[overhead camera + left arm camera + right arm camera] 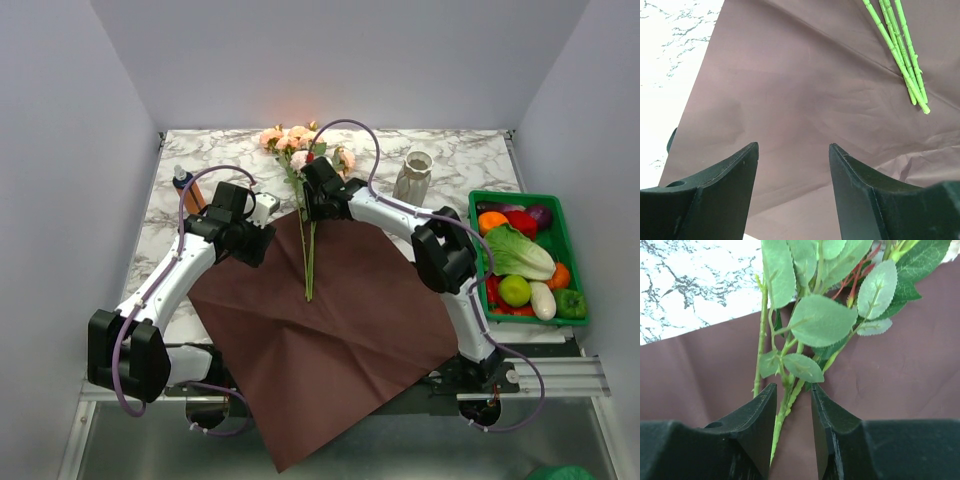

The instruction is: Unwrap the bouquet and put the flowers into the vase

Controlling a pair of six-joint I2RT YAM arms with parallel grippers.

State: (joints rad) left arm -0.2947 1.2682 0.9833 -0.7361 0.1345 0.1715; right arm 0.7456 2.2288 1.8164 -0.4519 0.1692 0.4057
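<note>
While left jaws gape over paper (790, 90), right jaws narrowly straddle stems (784, 415).

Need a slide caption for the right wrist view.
Right claw, open, straddles rose stems lying on the unfolded dark red paper.

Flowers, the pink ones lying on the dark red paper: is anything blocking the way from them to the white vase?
No object stands on the marble table between the flowers and the vase. Only the right arm's own purple cable arches over that gap, and the right gripper straddles the stems.
</note>
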